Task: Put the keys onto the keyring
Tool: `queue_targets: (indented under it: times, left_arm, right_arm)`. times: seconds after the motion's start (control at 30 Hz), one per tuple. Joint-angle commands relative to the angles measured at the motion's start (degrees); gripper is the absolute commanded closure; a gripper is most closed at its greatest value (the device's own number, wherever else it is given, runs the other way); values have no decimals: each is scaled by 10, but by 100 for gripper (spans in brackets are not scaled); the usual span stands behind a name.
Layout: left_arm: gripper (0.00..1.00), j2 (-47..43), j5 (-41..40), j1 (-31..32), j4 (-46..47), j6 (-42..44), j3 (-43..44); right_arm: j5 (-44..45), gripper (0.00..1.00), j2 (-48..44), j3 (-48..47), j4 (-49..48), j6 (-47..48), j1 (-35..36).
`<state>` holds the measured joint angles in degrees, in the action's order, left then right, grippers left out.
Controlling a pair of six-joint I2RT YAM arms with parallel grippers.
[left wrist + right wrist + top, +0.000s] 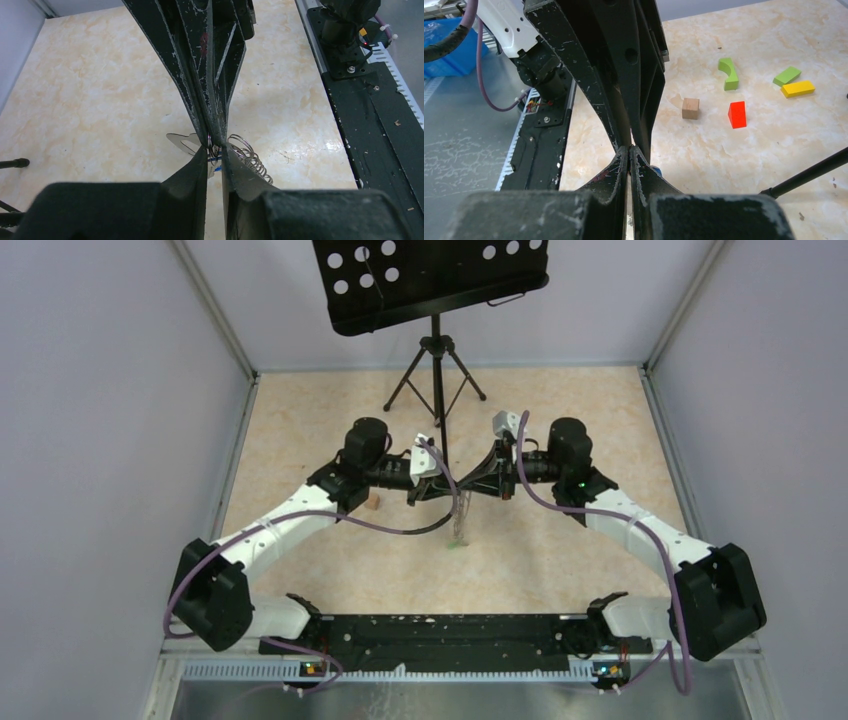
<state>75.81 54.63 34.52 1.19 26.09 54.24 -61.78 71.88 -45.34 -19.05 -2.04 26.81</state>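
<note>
**Grippers Met Tip to Tip Above the Counter's Middle**

The left gripper (214,152) and the right gripper (629,149) are both seen clenched, their tips meeting above the middle of the counter. The keyring (248,153), seen as a chain of small metal rings, is held between them off the surface. The keys (182,143) are just beside it. Which piece is pinched by which gripper cannot be told. A green tag (458,543) is hung below the tips.

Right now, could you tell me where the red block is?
The red block lies in the right wrist view, just right of the wooden cube, below the green arch.
</note>
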Motion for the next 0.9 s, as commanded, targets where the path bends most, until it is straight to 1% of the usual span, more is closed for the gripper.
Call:
queue_targets:
  times: [0.0, 0.13, 0.23, 0.37, 0.5, 0.53, 0.67, 0.73, 0.87]
  left_arm:
    - [84, 7, 18, -2, 14, -8, 26]
    - [100, 7, 19, -2, 13, -7, 25]
    - [100, 0, 18, -4, 9, -4, 24]
    - [100, -9, 12, -7, 0, -3, 25]
    - [100, -7, -3, -7, -62, 22, 46]
    - [100, -6, -10, -6, -84, 32, 54]
    - [100, 5, -42, -6, -180, 71, 94]
    - [100, 7, -59, -5, -212, 80, 111]
    - [100, 7, -89, 1, -251, 89, 130]
  right_arm:
    - [-18, 100, 1, -11, -21, 8, -1]
    - [-18, 100, -1, -10, -19, 9, -1]
    - [-13, 100, -3, -11, -9, 17, -2]
    - [1, 100, -4, -15, 20, 57, -4]
    - [36, 100, -12, -30, 87, 125, -4]
    - [49, 99, -15, -33, 107, 148, -3]
    - [90, 88, -33, -39, 173, 231, -4]
    - [96, 84, -38, -37, 182, 248, -4]
    - [77, 80, -36, -39, 183, 242, -3]
